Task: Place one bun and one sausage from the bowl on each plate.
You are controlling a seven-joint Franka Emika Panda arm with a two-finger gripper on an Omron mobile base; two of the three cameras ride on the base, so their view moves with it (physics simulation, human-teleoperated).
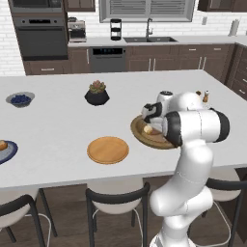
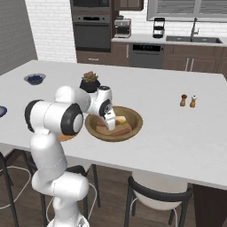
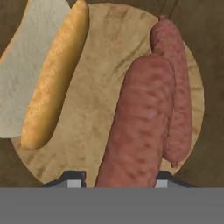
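While the gripper (image 3: 118,181) is lowered into the bowl (image 2: 133,129), its two fingertips (image 3: 73,180) are seen on either side of the near sausage (image 3: 138,127), close against its flanks; whether it is truly pinched cannot be told. A second sausage (image 3: 175,96) lies just beside the first, touching it along one side, and a bun (image 3: 52,83) lies apart from both across a strip of bare wooden floor. Bun and sausages are all inside the bowl, with the thick rim rising around them.

From the left base view, the bowl (image 1: 140,131) is set near the counter's front edge, largely hidden by the arm. The tan plate (image 1: 108,150) lies to its left, just beside it and close to the front edge, with bare counter between. The blue plate (image 1: 7,152) is cut by the left border of that view, also near the front edge, and something tan is carried on it.

Farther back, a black pot (image 1: 97,94) with a succulent stands on open counter, and a small bowl of blueberries (image 1: 20,100) is placed toward the far left. Two shakers (image 2: 188,101) stand side by side to the right of the wooden bowl, well clear of it, with wide bare counter (image 2: 177,137) around them
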